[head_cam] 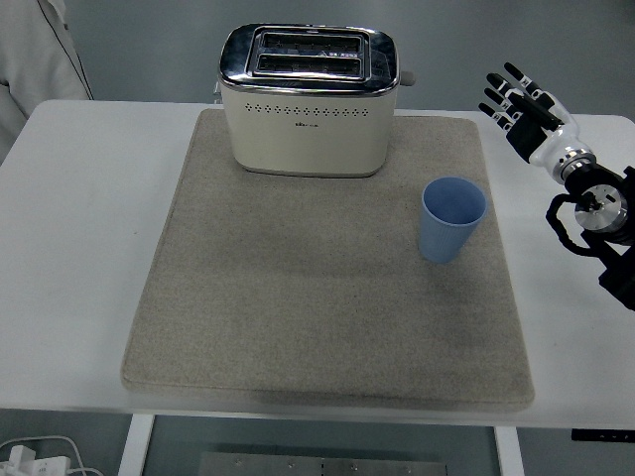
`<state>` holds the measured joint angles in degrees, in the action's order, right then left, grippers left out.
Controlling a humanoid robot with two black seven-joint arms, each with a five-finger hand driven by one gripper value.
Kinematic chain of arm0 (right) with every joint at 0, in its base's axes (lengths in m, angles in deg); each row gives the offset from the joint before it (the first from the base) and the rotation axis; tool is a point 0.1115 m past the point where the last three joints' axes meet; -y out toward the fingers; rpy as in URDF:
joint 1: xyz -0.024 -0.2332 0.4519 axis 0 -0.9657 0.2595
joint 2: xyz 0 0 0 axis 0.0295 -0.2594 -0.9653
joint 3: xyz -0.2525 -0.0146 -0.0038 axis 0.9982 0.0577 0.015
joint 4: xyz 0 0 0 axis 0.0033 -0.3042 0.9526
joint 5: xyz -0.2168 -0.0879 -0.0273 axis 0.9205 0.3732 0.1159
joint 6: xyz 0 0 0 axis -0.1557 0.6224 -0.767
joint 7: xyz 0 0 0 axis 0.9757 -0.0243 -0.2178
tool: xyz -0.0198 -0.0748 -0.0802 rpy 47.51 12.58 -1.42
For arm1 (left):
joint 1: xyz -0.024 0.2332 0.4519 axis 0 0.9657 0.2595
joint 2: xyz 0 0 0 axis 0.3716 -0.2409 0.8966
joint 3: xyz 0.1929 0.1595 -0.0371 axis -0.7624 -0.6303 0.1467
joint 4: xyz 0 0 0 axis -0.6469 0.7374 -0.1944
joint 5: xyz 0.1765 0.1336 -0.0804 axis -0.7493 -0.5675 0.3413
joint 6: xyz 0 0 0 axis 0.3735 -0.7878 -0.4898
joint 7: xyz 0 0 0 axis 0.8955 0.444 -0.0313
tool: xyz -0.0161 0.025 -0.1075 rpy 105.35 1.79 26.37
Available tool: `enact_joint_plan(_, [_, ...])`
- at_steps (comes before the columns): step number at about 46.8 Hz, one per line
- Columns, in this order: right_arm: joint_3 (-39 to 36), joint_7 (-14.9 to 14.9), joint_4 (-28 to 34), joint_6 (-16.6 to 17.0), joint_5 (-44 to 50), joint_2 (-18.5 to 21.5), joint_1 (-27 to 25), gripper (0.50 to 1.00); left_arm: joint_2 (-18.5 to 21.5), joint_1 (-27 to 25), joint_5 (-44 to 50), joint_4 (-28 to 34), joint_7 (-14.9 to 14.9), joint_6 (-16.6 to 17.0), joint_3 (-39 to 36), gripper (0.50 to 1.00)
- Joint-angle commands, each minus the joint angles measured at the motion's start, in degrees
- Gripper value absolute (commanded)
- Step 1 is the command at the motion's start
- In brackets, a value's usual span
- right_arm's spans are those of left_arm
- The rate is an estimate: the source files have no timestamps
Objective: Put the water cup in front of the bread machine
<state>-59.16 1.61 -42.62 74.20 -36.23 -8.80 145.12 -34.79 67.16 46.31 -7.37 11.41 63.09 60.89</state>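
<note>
Probably a robotics lab: a bare white surface [79, 248] with a beige mat [298, 317], and a white-coated person [35, 59] at its edge.

A mat [298, 327] lies on the counter [79, 248]. The bread machine [309, 99] stands at the mat's far edge, centre. The water cup [452, 219] stands upright on the mat, nearer and to the right of the machine, apart from it
</note>
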Motion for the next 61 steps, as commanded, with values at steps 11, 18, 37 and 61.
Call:
enact_joint_plan(11, [0.0,0.07,0.0,0.22,0.13,-0.01,0.06,0.924,0.0,0.05,-0.08,0.61,0.12,0.03,-0.09,1.0])
enact_joint_plan(18, [0.53,0.15,-0.09,1.54,0.4,-0.01,-0.12,0.926,0.0,-0.03,-0.08,0.44,0.12,-0.06,-0.09,1.0])
enact_joint_plan(37, [0.88,0.24,-0.09,3.91,2.24,-0.62,-0.12,0.926,0.0,0.05,-0.08,0.61,0.12,-0.06,0.0,1.0])
enact_joint_plan(61, [1.05,0.59,-1.31,6.72,7.96,-4.22,-0.12,0.926,0.0,0.05,-0.08,0.61,0.12,-0.06,0.0,1.0])
